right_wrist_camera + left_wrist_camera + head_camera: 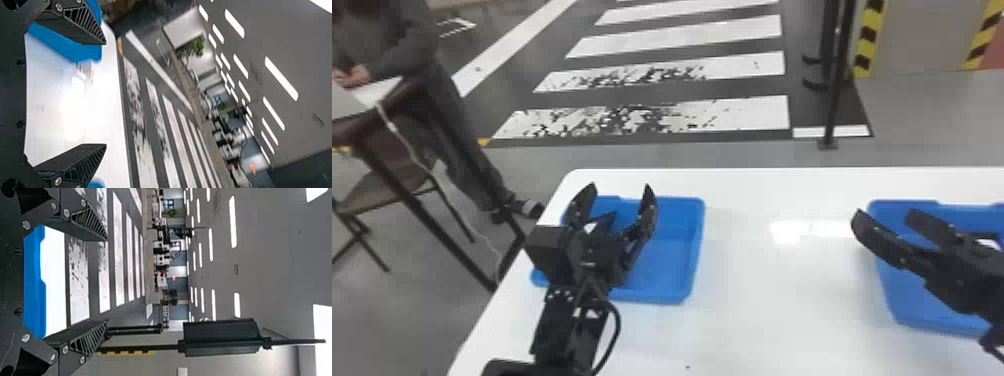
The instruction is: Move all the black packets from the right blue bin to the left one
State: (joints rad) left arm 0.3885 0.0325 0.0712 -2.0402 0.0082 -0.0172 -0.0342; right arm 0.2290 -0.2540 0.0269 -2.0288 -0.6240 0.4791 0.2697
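Note:
My left gripper (619,188) is above the left blue bin (659,255), its two fingers spread with nothing between them. A dark shape with a white patch shows behind them; I cannot tell if it is a packet. Over the left side of the right blue bin (912,295) is my right gripper (884,218), empty and open, pointing toward the left. Another white patch beside something dark shows behind its wrist. In the left wrist view the open left gripper (106,281) has a blue bin (33,286) below it. The right wrist view shows the right gripper (105,94) with parted fingers.
Both bins stand on a white table (772,295), with a wide stretch of tabletop between them. Its far edge runs behind the bins. A chair (387,195) is on the floor to the left, and a black pole (834,90) stands beyond the table.

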